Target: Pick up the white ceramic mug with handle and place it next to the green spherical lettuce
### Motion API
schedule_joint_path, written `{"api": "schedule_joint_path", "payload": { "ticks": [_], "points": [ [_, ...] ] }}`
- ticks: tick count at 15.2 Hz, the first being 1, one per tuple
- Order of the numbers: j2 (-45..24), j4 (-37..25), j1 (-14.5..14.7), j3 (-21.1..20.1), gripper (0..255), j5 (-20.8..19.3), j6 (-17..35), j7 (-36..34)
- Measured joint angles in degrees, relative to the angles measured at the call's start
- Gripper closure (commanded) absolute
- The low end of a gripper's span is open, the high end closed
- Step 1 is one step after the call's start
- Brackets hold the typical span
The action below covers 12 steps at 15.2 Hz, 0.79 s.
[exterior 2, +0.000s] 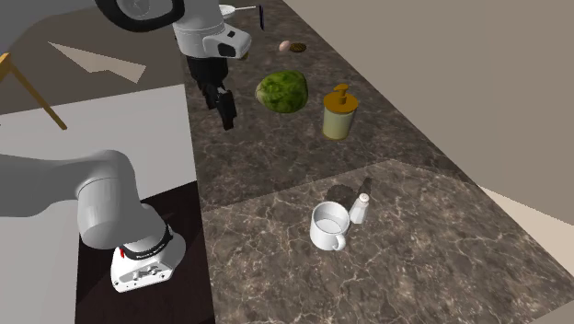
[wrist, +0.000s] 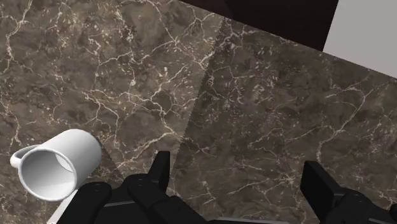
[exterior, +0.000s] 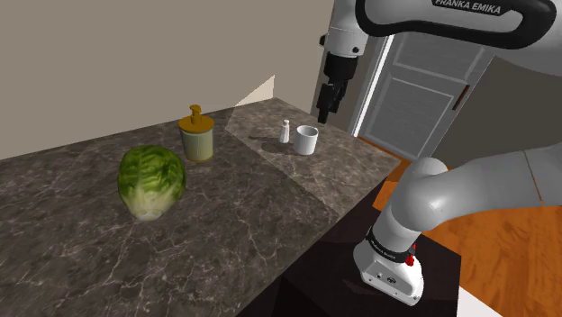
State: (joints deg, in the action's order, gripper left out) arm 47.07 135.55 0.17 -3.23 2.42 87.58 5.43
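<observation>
You had the mug [exterior: 307, 140] [exterior 2: 329, 225] [wrist: 57, 164] standing upright on the dark marbled desk [exterior: 270, 216] [exterior 2: 432, 239] [wrist: 267, 108], near the end closest to the arm's stand [exterior: 405, 288]. It was plain white and empty, its mouth up. In the second exterior view its handle pointed toward the camera.

A small white shaker [exterior: 285, 132] [exterior 2: 360, 209] stood just beside the mug, apart from it.

Your pincer [exterior: 324, 106] [exterior 2: 223, 109] [wrist: 236, 173] hung above the desk, pointing down, its fingers [wrist: 159, 167] spread apart with nothing between them but bare marble. In the wrist view the mug lay outside the fingers, off to the side of one of them, and nothing touched it.

Farther along the desk stood a yellowish pump bottle [exterior: 196, 135] [exterior 2: 339, 113], between the shaker and the lettuce [exterior: 151, 181] [exterior 2: 281, 92]. The lettuce was a round green head resting on the desk, near the bottle and well apart from the mug.

Beyond the lettuce, in the second exterior view, a few small things [exterior 2: 292, 46] sat at the desk's far end, too small to tell. In the shoulder view a pale panelled door [exterior: 423, 90] stood behind the arm.
</observation>
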Motion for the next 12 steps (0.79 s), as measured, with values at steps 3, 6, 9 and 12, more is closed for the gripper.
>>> {"api": "schedule_joint_path", "payload": {
  "ticks": [3,6,9,12],
  "points": [
    [-1.1,0.9,-0.5,1.1,0,-0.8,2.0,1.2],
    [-3.2,2.8,-1.3,3.2,0,-2.3,6.2,3.6],
    [-6.5,4.1,-2.3,5.6,0,-3.9,11.1,6.3],
    [-11.0,4.9,-3.2,7.8,0,-5.1,16.6,8.6]
  ]
}}
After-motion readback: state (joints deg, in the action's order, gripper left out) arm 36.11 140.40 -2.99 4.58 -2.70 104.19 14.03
